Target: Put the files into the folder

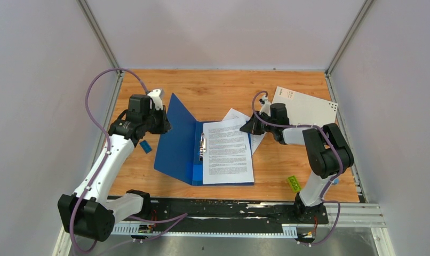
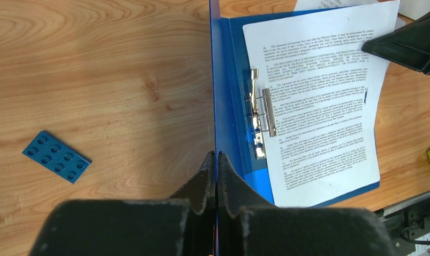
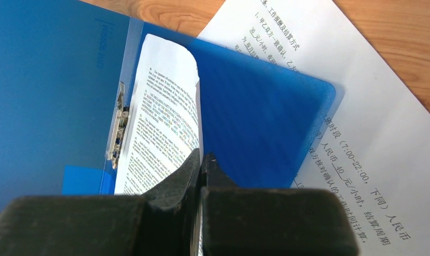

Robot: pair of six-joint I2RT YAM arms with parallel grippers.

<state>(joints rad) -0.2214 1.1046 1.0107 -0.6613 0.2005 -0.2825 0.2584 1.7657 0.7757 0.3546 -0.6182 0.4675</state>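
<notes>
— Where are the files?
— One white printed paper sheet [image 1: 227, 152] lies inside the open blue plastic folder [image 1: 178, 141], one edge curled up and pinched by the right gripper [image 3: 202, 160]. The second printed sheet [image 3: 362, 106] lies on the wooden table [image 1: 213, 88], partly under the folder's corner.
— And the left gripper [image 2: 216, 160]?
— Pressed together on the raised cover's edge.

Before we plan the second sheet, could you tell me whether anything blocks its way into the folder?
Yes: the second sheet lies partly under the blue folder, whose corner overlaps it; the first sheet already lies inside, above it.
</notes>
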